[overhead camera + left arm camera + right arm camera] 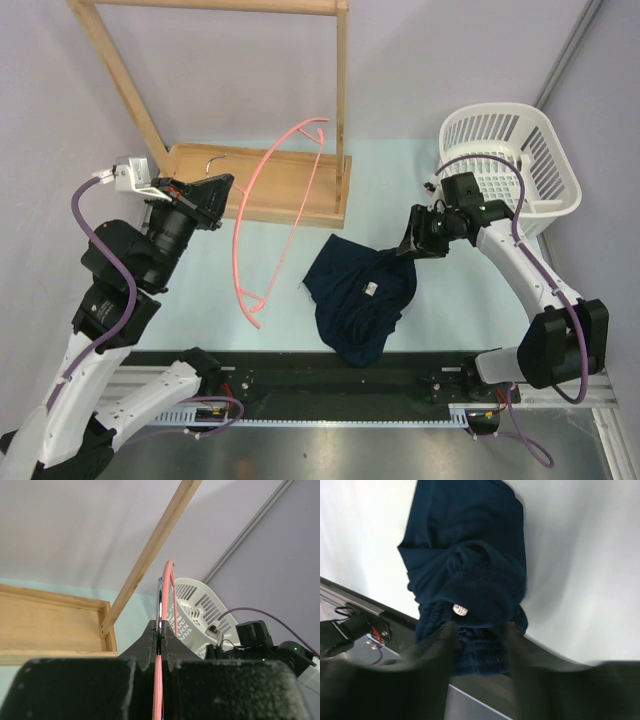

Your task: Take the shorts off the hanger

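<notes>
Ok, so the shorts [358,290] are already off the hanger [238,255]. They're a dark blue crumpled heap on the pale table [450,310], roughly in the middle. The near end spills over onto the black rail [300,365] along the front edge. There's a small white tag [460,610] showing on the bunched-up part.

The left gripper [159,632] has its fingers squeezed together on the hanger. From its own camera you can see the pink strip pinched between them, with the metal hook [160,600] poking up just past the tips. The hanger sits up in the air in front of the wooden rack [290,200], its lower end close to the shorts but not touching them.

The right gripper [405,248] is right at the far right edge of the shorts, near the white basket [490,130]. In its camera the fingers stand apart with the waistband fabric between them. Honestly can't tell if it's actually pinching the cloth or just sitting around it.
</notes>
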Robot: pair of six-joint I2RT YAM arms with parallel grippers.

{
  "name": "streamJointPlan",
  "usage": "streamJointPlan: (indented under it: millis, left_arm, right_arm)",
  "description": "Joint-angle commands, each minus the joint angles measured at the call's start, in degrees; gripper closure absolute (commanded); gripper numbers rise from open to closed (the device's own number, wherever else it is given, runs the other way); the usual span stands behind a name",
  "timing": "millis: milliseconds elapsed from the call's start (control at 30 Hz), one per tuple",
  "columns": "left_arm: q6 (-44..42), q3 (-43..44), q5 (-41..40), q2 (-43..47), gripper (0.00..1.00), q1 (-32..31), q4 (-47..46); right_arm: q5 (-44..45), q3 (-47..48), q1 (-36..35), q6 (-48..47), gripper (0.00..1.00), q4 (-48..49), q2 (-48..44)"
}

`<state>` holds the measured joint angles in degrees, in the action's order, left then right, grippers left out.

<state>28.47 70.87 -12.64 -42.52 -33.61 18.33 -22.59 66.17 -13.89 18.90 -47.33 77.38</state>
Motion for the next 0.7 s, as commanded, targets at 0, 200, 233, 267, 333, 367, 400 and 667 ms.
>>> streamJointPlan:
  millis: [0, 200, 233, 267, 333, 367, 400, 667]
  left_arm:
    - [0.80, 1.64, 1.57, -0.80, 1.00, 0.29, -4.70]
    - [1.41, 0.67, 2.71, -1.86, 1.00, 0.29, -6.11]
    - [1.85, 0.32, 2.97, -2.04, 1.00, 0.29, -6.63]
    - [1.94, 0.23, 3.59, -2.30, 1.00, 0.29, -6.90]
    - [2.12, 0.23, 4.03, -3.00, 1.00, 0.29, -7.16]
    - [2.12, 0.32, 4.29, -3.18, 1.00, 0.29, -7.25]
    - [2.20, 0.32, 4.73, -3.35, 1.00, 0.29, -7.25]
    - [4.22, -0.38, 5.00, -2.04, 1.00, 0.29, -5.67]
  right_arm:
    - [0.79, 0.36, -0.26, 1.58, 0.28, -3.36, 2.59]
    - [8.34, 0.19, -0.17, 1.06, 0.01, -11.98, 0.68]
    - [10.70, 0.10, -0.17, 1.06, 0.00, -12.78, -0.64]
    - [11.59, 0.10, -0.17, 1.32, 0.00, -13.39, -1.87]
    - [13.79, -0.34, -0.17, 2.02, 0.00, -14.63, -5.47]
    - [14.84, -0.60, -0.17, 3.50, 0.00, -15.07, -6.36]
    - [15.72, -0.87, -0.17, 4.04, 0.00, -15.94, -7.41]
    - [2.47, -6.31, -4.45, 14.13, 0.00, -12.88, -10.50]
